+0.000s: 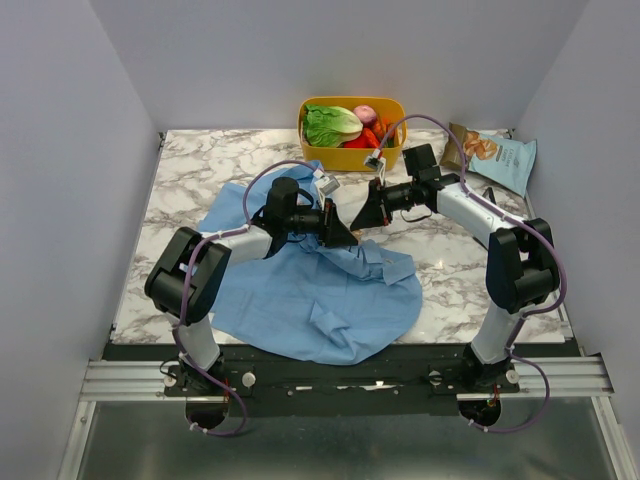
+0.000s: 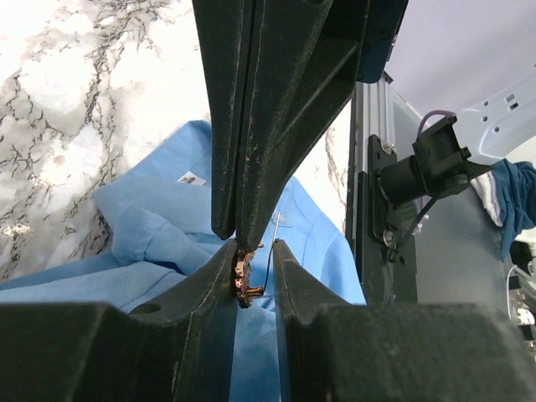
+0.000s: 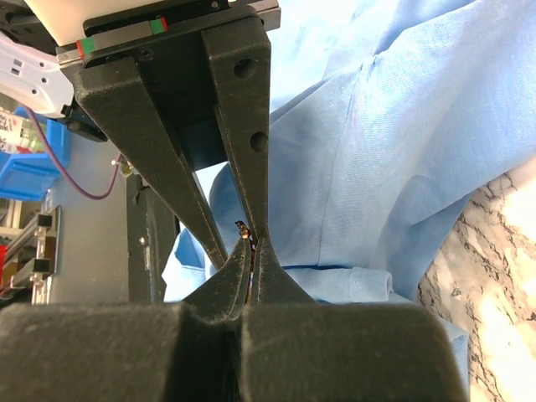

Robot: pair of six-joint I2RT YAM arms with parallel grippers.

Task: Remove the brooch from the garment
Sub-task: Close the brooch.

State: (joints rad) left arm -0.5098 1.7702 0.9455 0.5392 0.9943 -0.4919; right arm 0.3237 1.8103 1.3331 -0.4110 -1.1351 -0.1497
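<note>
We see the brooch (image 2: 244, 280) pinched in the closed right gripper (image 3: 248, 266). It sits inside the narrow gap of the left gripper (image 2: 253, 261), over the shirt (image 1: 320, 300) at the middle of the bench (image 1: 190, 170). It looks tiny and tan-gold, with a thin wire pin.

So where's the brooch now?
In the left wrist view, the brooch sits pinched at the tips of the right pincer, inside the open left pincer, above the shirt.

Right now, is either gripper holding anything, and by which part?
The right gripper, jaws shut, pinches the brooch by one end. The left gripper has jaws apart around it.
</note>
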